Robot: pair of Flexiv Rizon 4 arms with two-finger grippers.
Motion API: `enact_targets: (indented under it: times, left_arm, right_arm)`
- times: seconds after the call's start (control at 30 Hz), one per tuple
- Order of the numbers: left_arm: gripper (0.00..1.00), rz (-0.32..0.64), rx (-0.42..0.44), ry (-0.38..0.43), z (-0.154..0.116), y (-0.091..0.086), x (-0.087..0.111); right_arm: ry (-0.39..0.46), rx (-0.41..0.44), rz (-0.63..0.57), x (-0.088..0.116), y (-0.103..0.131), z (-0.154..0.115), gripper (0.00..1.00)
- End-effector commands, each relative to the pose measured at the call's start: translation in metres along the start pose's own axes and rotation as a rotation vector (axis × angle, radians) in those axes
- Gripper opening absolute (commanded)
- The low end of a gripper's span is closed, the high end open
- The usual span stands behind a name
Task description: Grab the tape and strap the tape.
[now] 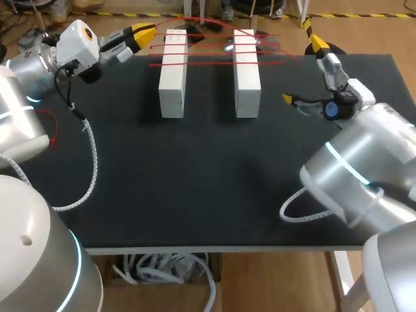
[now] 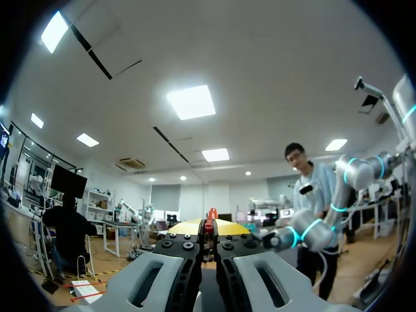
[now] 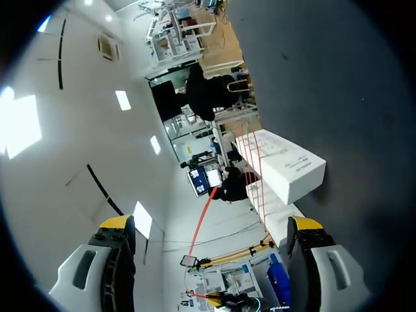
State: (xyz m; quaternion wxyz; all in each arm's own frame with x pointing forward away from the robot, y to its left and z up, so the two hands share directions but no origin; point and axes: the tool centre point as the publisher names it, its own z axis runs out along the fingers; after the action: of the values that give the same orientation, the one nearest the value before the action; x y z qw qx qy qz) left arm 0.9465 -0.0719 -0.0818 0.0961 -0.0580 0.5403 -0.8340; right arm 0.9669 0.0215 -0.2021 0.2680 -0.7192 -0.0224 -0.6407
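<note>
Closest to the lens loomed the silver left arm and the silver right arm, one at each near corner of the black tabletop. Out at the far side, the thin red tape ran in several taut lines across two white rectangular blocks, the left block and the right block, which stood side by side with a gap between them.

The left gripper hung just beyond the left block, level with the strands. In its own wrist view the left gripper had its fingers pressed together, a sliver of red pinched between the yellow tips, so it looked clamped on the tape's end. The right gripper sat just past the right block with its fingers spread wide and nothing between them. From its wrist view the right gripper faced the blocks, with a red strand trailing ahead.

Trouble from here, as I judged it: too hard a pull could tip or drag a block, since nothing visibly anchored them. A thin tape could also slip out of the pinch, or a loose strand could snag on those open right fingers.
</note>
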Motion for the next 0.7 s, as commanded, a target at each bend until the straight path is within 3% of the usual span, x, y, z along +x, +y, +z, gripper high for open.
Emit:
enact_targets:
  times: [0.03,0.47,0.7]
  left_arm:
    - [0.0,0.001,0.001,0.001,0.0,0.0,0.0]
    - [0.0,0.001,0.001,0.001,0.0,0.0,0.0]
    - [0.0,0.001,0.001,0.001,0.0,0.0,0.0]
  right_arm:
    - [0.023,-0.374,0.011,-0.004,-0.01,0.005,1.0]
    - [0.067,-0.392,0.117,0.004,-0.027,0.021,1.0]
    - [0.109,-0.387,0.123,0.021,-0.038,0.025,1.0]
